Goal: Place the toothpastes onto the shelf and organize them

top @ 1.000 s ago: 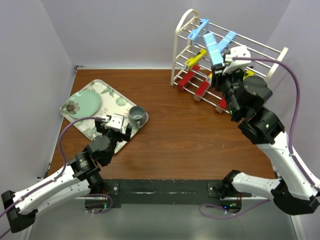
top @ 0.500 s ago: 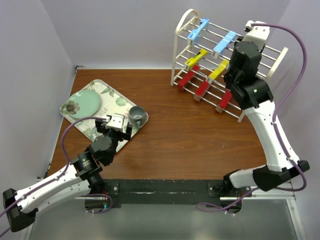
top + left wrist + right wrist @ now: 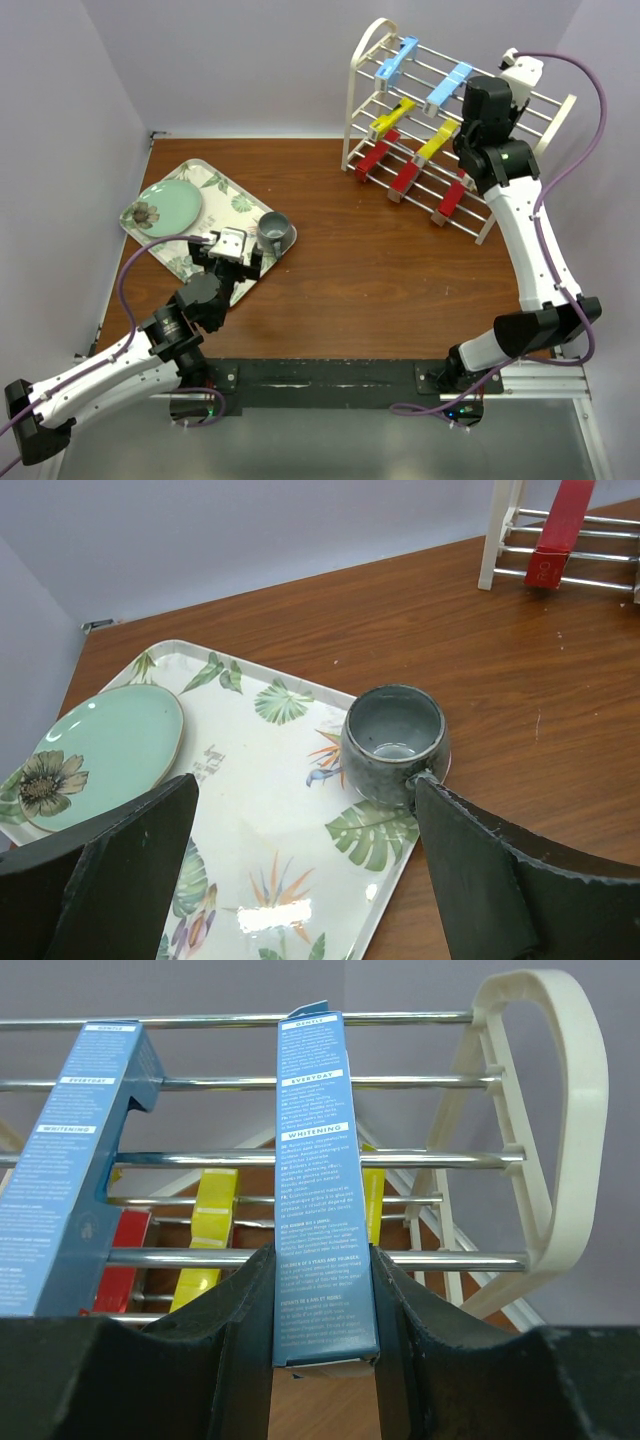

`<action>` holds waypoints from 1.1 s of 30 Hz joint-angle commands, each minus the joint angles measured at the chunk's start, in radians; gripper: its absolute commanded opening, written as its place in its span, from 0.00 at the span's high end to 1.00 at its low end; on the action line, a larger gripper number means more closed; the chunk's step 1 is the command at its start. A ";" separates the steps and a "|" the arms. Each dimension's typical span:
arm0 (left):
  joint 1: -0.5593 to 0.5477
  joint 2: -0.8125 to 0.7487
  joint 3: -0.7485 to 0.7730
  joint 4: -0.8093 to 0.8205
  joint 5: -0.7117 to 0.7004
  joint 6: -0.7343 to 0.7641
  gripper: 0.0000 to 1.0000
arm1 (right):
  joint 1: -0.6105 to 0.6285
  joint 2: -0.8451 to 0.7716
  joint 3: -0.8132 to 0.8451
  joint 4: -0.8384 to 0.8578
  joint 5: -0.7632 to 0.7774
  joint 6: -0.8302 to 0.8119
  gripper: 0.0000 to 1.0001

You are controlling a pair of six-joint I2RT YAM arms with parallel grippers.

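Observation:
My right gripper [image 3: 322, 1256] is shut on a light blue toothpaste box [image 3: 321, 1190] and holds it lengthwise over the rods at the right end of the shelf's [image 3: 540, 1110] top tier. A second blue box [image 3: 70, 1180] lies to its left. In the top view the right gripper [image 3: 480, 108] hides the held box. Two blue boxes [image 3: 395, 57] [image 3: 450, 86] lie on the top tier, three yellow [image 3: 392, 118] [image 3: 437, 143] on the middle and three red [image 3: 373, 158] [image 3: 406, 178] [image 3: 450, 200] on the bottom of the shelf [image 3: 365, 60]. My left gripper [image 3: 232, 250] is open and empty.
A leaf-patterned tray [image 3: 215, 185] at the left holds a green plate [image 3: 165, 205] and a grey mug [image 3: 275, 230]. My left gripper [image 3: 310, 880] hovers over this tray [image 3: 250, 810], its right finger [image 3: 490, 870] close to the mug [image 3: 395, 742]. Walls close in on three sides.
My right arm has swung to the right with the blue box, from in front of the shelf to the top tier's right end. The left arm has not moved.

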 commanded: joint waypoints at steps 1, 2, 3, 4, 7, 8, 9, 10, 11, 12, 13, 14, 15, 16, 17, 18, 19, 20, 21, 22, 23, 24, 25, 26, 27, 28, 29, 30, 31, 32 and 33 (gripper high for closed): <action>0.004 -0.004 -0.003 0.056 0.009 0.010 0.05 | -0.029 -0.032 -0.022 0.030 -0.024 0.080 1.00; 0.004 -0.004 -0.004 0.056 0.010 0.010 0.05 | -0.036 -0.030 -0.025 0.028 -0.027 0.086 1.00; 0.004 -0.004 -0.004 0.056 0.012 0.012 0.05 | -0.040 -0.032 -0.034 0.028 -0.027 0.088 0.99; 0.004 -0.005 -0.003 0.056 0.012 0.012 0.05 | -0.043 -0.035 -0.038 0.031 -0.030 0.091 0.96; 0.004 -0.005 -0.004 0.056 0.012 0.012 0.05 | -0.050 -0.038 -0.061 0.039 -0.031 0.097 0.92; 0.004 -0.005 -0.003 0.056 0.013 0.010 0.05 | -0.056 -0.038 -0.074 0.039 -0.031 0.102 0.91; 0.004 -0.004 -0.004 0.056 0.012 0.010 0.05 | -0.058 -0.042 -0.081 0.052 -0.031 0.106 0.91; 0.004 -0.005 -0.004 0.056 0.015 0.012 0.05 | -0.063 -0.046 -0.092 0.059 -0.037 0.108 0.89; 0.004 -0.004 -0.004 0.054 0.018 0.012 0.05 | -0.066 -0.049 -0.106 0.066 -0.042 0.112 0.87; 0.004 -0.005 -0.004 0.054 0.019 0.012 0.06 | -0.067 -0.052 -0.111 0.075 -0.045 0.119 0.86; 0.004 -0.005 -0.004 0.054 0.019 0.013 0.05 | -0.067 -0.050 -0.114 0.077 -0.048 0.119 0.83; 0.004 -0.004 -0.006 0.054 0.019 0.012 0.05 | -0.067 -0.050 -0.114 0.074 -0.053 0.122 0.82; 0.004 -0.004 -0.006 0.053 0.019 0.013 0.05 | -0.070 -0.050 -0.114 0.074 -0.054 0.123 0.80; 0.004 -0.005 -0.006 0.053 0.019 0.012 0.05 | -0.069 -0.052 -0.114 0.074 -0.056 0.125 0.74; 0.004 -0.005 -0.006 0.053 0.021 0.012 0.05 | -0.069 -0.052 -0.118 0.073 -0.062 0.126 0.71; 0.004 -0.005 -0.006 0.053 0.021 0.012 0.05 | -0.069 -0.055 -0.121 0.076 -0.067 0.129 0.66; 0.004 -0.005 -0.004 0.053 0.022 0.012 0.05 | -0.069 -0.062 -0.123 0.079 -0.070 0.131 0.60; 0.004 -0.005 -0.006 0.053 0.021 0.013 0.05 | -0.069 -0.067 -0.127 0.082 -0.073 0.131 0.57; 0.004 -0.005 -0.006 0.051 0.021 0.013 0.05 | -0.070 -0.070 -0.126 0.083 -0.076 0.131 0.53; 0.004 -0.007 -0.006 0.051 0.024 0.013 0.05 | -0.069 -0.079 -0.127 0.085 -0.079 0.129 0.50; 0.004 -0.007 -0.004 0.051 0.027 0.013 0.05 | -0.069 -0.082 -0.127 0.089 -0.082 0.126 0.49; 0.004 -0.005 -0.004 0.050 0.028 0.013 0.05 | -0.069 -0.088 -0.126 0.089 -0.085 0.120 0.49; 0.004 -0.007 -0.004 0.050 0.030 0.013 0.05 | -0.069 -0.092 -0.123 0.091 -0.091 0.117 0.44; 0.004 -0.008 -0.004 0.050 0.033 0.013 0.05 | -0.069 -0.101 -0.115 0.091 -0.094 0.114 0.42; 0.004 -0.007 -0.004 0.050 0.032 0.013 0.05 | -0.069 -0.107 -0.115 0.091 -0.103 0.109 0.39; 0.004 -0.008 -0.004 0.051 0.033 0.012 0.05 | -0.069 -0.113 -0.115 0.094 -0.108 0.106 0.38; 0.004 -0.007 -0.004 0.051 0.030 0.012 0.05 | -0.069 -0.128 -0.114 0.097 -0.113 0.106 0.37; 0.004 -0.007 -0.001 0.051 0.027 0.010 0.05 | -0.069 -0.134 -0.112 0.100 -0.131 0.099 0.36; 0.004 -0.005 -0.001 0.050 0.022 0.009 0.05 | -0.070 -0.144 -0.111 0.105 -0.139 0.091 0.34; 0.004 -0.008 0.002 0.048 0.004 -0.001 0.05 | -0.069 -0.162 -0.114 0.117 -0.154 0.083 0.31; 0.004 -0.008 0.009 0.034 -0.004 -0.004 0.05 | -0.069 -0.176 -0.117 0.129 -0.166 0.067 0.24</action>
